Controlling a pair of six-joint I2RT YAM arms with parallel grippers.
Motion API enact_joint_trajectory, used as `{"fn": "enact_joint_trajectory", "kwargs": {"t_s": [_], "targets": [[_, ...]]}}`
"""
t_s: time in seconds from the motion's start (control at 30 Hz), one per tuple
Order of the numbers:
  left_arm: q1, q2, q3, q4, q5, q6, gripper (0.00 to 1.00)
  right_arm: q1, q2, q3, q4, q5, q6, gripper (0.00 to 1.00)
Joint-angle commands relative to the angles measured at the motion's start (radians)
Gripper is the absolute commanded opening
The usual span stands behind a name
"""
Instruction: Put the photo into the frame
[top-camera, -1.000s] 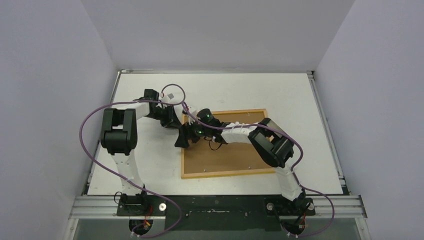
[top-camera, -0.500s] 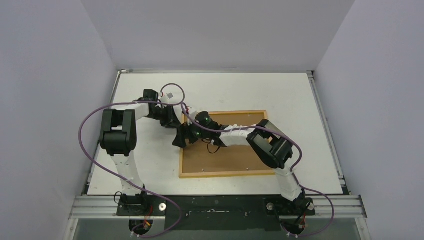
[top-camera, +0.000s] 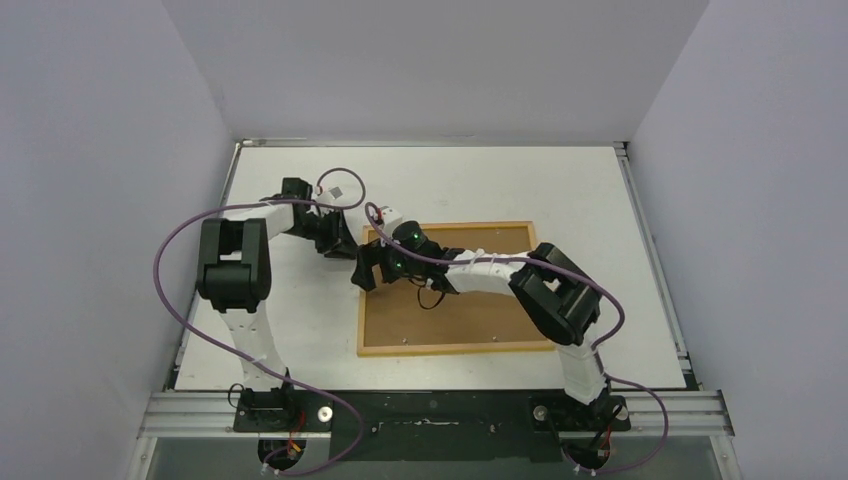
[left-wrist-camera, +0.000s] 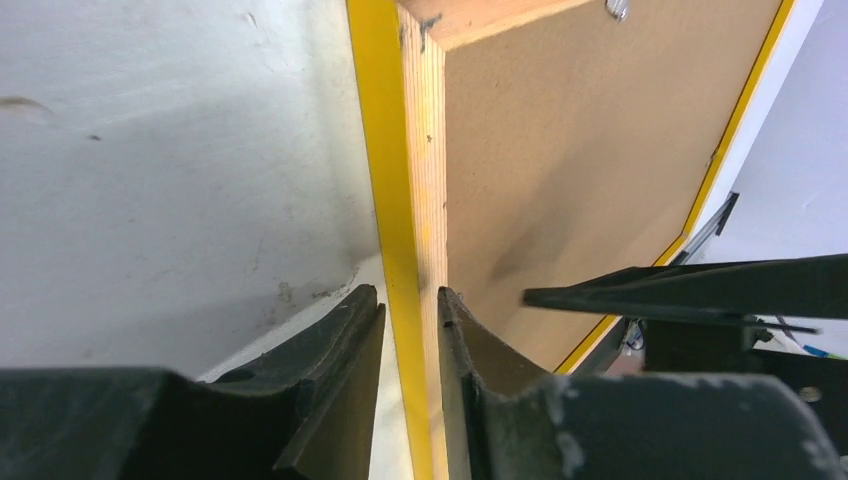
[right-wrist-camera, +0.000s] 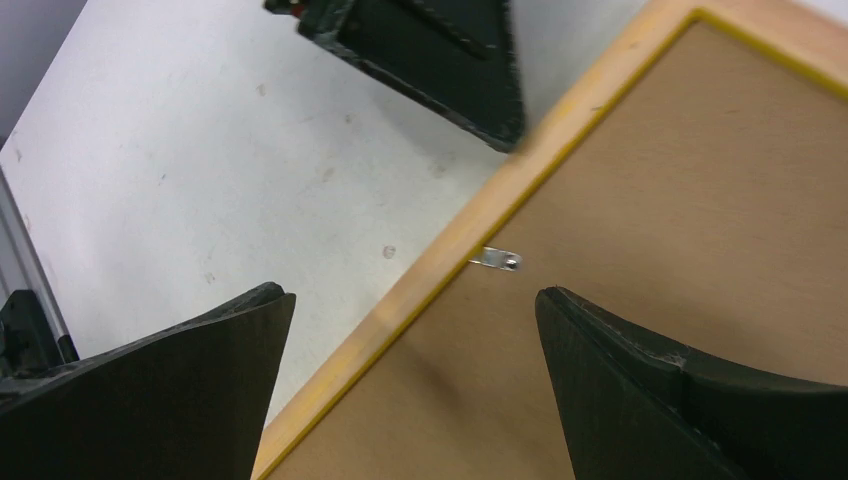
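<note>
Pinching one frame (left-wrist-camera: 385, 150): left claw (left-wrist-camera: 410, 300); right claw (right-wrist-camera: 412, 295) spread above.

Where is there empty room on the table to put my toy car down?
Bare table lies along the back wall beyond the frame, and right of it up to the side rail. It is crowded at the frame's far-left corner, where the left gripper and right gripper sit close.
</note>
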Motion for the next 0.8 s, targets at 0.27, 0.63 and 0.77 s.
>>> {"fn": "enact_joint_trajectory", "kwargs": {"t_s": [0.27, 0.63, 0.77], "targets": [[0.07, -0.164, 0.083, -0.242, 0.01, 0.22, 0.38, -0.339, -0.343, -0.021, -0.629, 0.574, -0.037, 0.9], [-0.087, -0.215, -0.105, -0.159, -0.123, 0.255, 0.39, -0.615, -0.479, -0.246, -0.651, 0.632, 0.032, 0.9], [-0.106, -0.215, -0.124, -0.143, -0.141, 0.252, 0.39, -0.62, -0.427, -0.273, -0.634, 0.594, 0.012, 0.92]]}}
